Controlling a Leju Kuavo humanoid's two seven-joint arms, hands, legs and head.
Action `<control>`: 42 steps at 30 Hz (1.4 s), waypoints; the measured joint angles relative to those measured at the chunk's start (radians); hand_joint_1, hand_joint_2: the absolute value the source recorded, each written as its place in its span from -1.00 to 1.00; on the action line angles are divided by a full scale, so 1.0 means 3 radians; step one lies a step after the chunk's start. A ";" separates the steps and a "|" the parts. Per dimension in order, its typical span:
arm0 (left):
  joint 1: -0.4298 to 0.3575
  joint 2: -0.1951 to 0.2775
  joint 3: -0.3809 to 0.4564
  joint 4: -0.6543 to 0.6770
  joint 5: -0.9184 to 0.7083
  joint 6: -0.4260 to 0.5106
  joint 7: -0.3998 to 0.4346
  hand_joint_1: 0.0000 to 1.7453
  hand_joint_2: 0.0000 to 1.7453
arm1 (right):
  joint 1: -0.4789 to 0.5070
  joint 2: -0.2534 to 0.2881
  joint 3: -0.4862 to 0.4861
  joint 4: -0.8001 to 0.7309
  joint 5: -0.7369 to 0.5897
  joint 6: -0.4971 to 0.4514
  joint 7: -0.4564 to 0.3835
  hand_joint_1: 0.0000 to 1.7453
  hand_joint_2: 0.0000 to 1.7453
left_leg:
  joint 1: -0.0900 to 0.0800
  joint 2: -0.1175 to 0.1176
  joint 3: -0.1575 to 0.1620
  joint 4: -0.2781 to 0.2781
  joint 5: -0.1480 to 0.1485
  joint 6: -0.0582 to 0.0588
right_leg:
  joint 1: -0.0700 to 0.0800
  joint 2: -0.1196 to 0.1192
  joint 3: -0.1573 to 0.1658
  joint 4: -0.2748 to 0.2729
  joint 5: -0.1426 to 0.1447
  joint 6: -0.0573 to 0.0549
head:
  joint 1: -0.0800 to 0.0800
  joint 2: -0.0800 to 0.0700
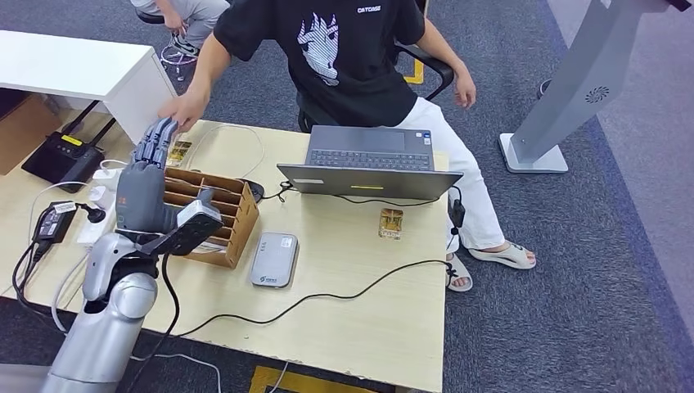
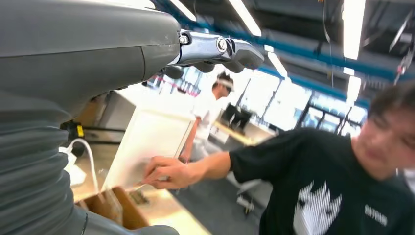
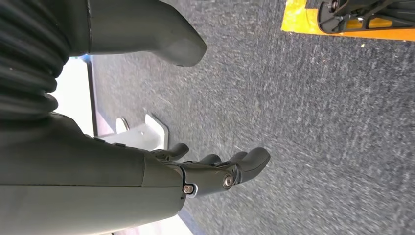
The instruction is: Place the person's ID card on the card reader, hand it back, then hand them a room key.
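Observation:
My left hand (image 1: 146, 176) is raised over the cardboard organizer (image 1: 214, 214), fingers stretched out toward the person's hand (image 1: 183, 110), and I see nothing in it. In the left wrist view its fingers (image 2: 220, 49) are straight, and the person's hand (image 2: 166, 172) reaches down to the table edge. A small yellowish card (image 1: 178, 152) lies on the table just beyond my fingertips. The grey card reader (image 1: 274, 259) lies flat beside the organizer with nothing on it. My right hand (image 3: 215, 171) hangs over the carpet, fingers loosely apart, holding nothing.
An open laptop (image 1: 370, 168) stands mid-table with a small yellowish object (image 1: 391, 223) in front of it. Black cables run across the wooden table (image 1: 368, 327). Power bricks and a strip (image 1: 90, 214) lie at the left. The seated person (image 1: 352, 57) is across the table.

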 joint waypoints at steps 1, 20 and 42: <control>0.0034 0.0055 0.0000 -0.0077 0.0050 -0.0142 0.0044 -1.00 1.00 | 0.0001 0.0000 -0.0021 0.0000 -0.0031 -0.0003 0.0000 -1.00 1.00 | 0.0000 0.0000 0.0000 0.0000 0.0000 0.0000 | 0.0000 0.0001 0.0000 0.0001 0.0000 0.0000 | 0.0000 0.0000; 0.0619 0.1322 0.0155 -0.1101 0.0540 -0.1092 0.0382 -1.00 1.00 | 0.0025 -0.0001 -0.0279 0.0000 -0.0232 -0.0051 0.0023 -1.00 1.00 | 0.0000 0.0001 -0.0001 -0.0001 0.0000 -0.0002 | 0.0001 -0.0001 0.0000 0.0009 -0.0008 -0.0005 | 0.0000 0.0000; 0.0631 0.1053 0.0190 -0.0792 -0.0332 -0.0816 0.0651 -1.00 1.00 | 0.0018 0.0000 -0.0301 0.0000 -0.0129 -0.0017 0.0054 -1.00 1.00 | 0.0000 0.0002 0.0000 0.0000 0.0000 -0.0002 | 0.0000 0.0000 -0.0003 0.0009 -0.0008 -0.0005 | 0.0000 0.0000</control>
